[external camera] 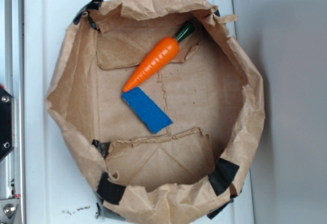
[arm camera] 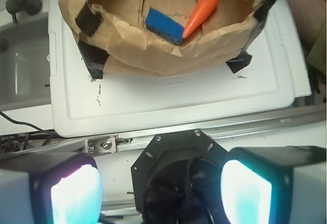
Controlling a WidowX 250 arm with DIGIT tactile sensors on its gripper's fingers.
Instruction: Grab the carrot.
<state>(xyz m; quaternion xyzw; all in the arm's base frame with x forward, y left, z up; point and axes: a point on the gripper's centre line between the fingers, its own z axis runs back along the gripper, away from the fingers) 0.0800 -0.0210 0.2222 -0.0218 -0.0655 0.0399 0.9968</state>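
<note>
Pincer (arm camera: 161, 193) spread wide, holding nothing, touching nothing, hanging off the near edge of the white plastic tray (arm camera: 168, 101). Glossy orange tapered toy carrot (external camera: 153, 63) with dark green stem cap lies diagonally inside the crumpled brown paper bag (external camera: 240, 132), tip just beside the flat blue rectangular block (external camera: 146, 110).
</note>
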